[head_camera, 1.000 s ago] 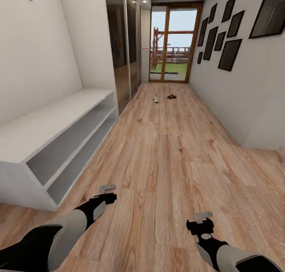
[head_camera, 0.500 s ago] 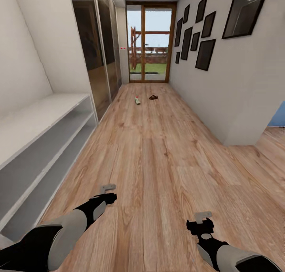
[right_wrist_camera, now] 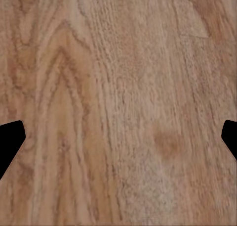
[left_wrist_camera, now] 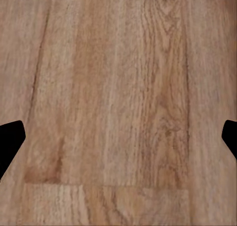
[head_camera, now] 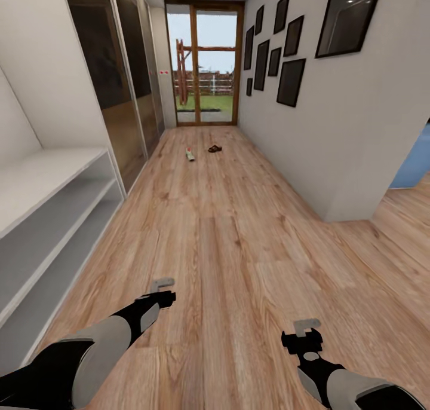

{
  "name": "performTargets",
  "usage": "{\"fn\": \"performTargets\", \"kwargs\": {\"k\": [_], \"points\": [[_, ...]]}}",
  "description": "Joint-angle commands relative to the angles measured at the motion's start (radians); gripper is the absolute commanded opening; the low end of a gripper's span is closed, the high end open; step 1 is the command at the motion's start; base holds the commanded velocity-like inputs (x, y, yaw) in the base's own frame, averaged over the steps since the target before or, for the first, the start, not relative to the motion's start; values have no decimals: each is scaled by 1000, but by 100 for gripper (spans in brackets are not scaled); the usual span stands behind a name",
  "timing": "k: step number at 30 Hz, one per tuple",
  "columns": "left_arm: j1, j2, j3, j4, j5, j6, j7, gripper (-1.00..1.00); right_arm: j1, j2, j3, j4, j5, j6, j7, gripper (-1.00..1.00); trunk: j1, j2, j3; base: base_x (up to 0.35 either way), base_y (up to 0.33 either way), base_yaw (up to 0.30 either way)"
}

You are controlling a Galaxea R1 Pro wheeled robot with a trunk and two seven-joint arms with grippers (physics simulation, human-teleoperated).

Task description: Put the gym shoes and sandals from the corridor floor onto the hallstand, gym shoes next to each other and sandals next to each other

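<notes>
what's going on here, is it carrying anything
Nothing is being carried. Both the left gripper and the right gripper are open and empty, hanging low over the corridor floor. A gym shoe and a sandal lie far down the hall near the glass door. The hallstand along the left wall has nothing on the shelves that show.

Both arms are held low and forward, elbows bent, forearms angled inward over the floor. The left gripper (head_camera: 162, 285) sits a little further out than the right gripper (head_camera: 307, 327). Each points downward with nothing in its grasp. From the wrist cameras, the dark fingers (left_wrist_camera: 10, 139) of the left and the fingers (right_wrist_camera: 10, 139) of the right stand spread wide apart.
</notes>
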Motion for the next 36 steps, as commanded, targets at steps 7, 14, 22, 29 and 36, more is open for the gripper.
{"fn": "performTargets", "kwargs": {"k": [7, 14, 22, 29, 36], "points": [[0, -1, 4, -1, 9, 4, 0, 100, -2, 0, 8, 4, -6, -6, -1, 100, 0, 0, -1, 350, 0, -14], [0, -23, 3, 1, 10, 4, -3, 100, -1, 0, 8, 4, -6, -6, -1, 100, 0, 0, -1, 350, 0, -3], [0, -17, 4, -1, 8, 4, -1, 100, -1, 0, 8, 4, -6, -6, -1, 100, 0, 0, -1, 350, 0, 0], [0, 85, 4, 0, 9, 5, 0, 100, -1, 0, 8, 4, -6, -6, -1, 100, 0, 0, -1, 350, 0, 0], [0, 67, 5, 1, 11, 6, -1, 100, -2, 0, 8, 4, -6, -6, -1, 100, 0, 0, -1, 350, 0, 0]]}}
